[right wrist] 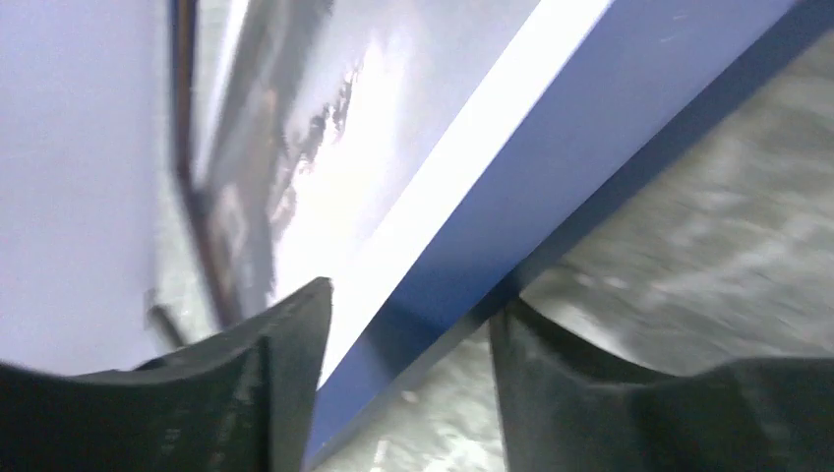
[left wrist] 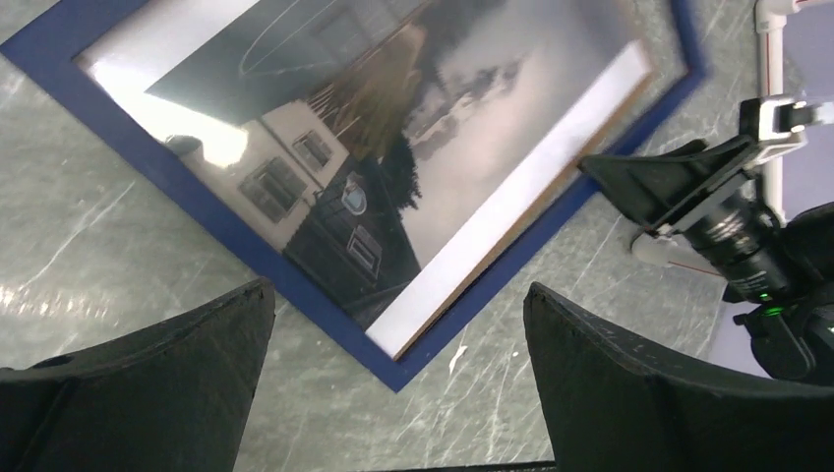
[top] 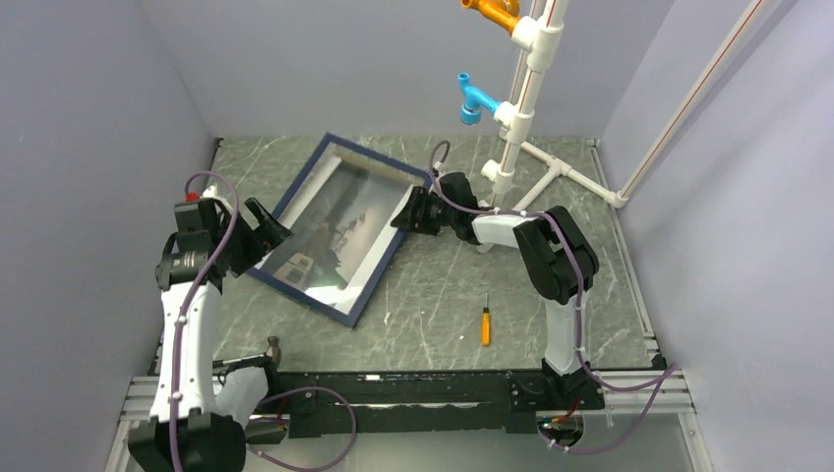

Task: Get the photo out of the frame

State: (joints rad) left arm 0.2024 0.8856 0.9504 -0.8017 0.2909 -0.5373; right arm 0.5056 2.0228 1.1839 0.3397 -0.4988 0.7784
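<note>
The frame (left wrist: pixel 192 202) lies face up on the table (top: pixel 443 285) between the two grippers, and the photo (top: pixel 339 226) sits in it. The photo's white strips run along both long sides. On the side toward the right gripper, a thin brown edge of board shows under the white strip, above the blue border (whether that side is lifted clear I cannot tell).

The frame's long axis runs diagonally. Its near end swings toward the left gripper and its far end leans toward the right one. The houses in the picture are at the near end and the grey sky is farther off.

The left gripper (left wrist: pixel 398 295) is at the frame's left long side, near the near corner. Its fingers (left wrist: pixel 148 374) are spread wide and hold nothing, and the blue corner shows between them.

The right gripper (right wrist: pixel 411 300) is at the opposite long side, close to the far right corner. Its fingers are partly apart with the blue border and white strip running between them. The wrist view is blurred, so I cannot tell whether they pinch the edge or stand just off it.

Right of that gripper and nearer the arm bases, well apart from the frame, a small screwdriver (top: pixel 485 321) with a yellow handle lies on the table. Beyond the gripper stands a white pipe stand (top: pixel 511 147).
</note>
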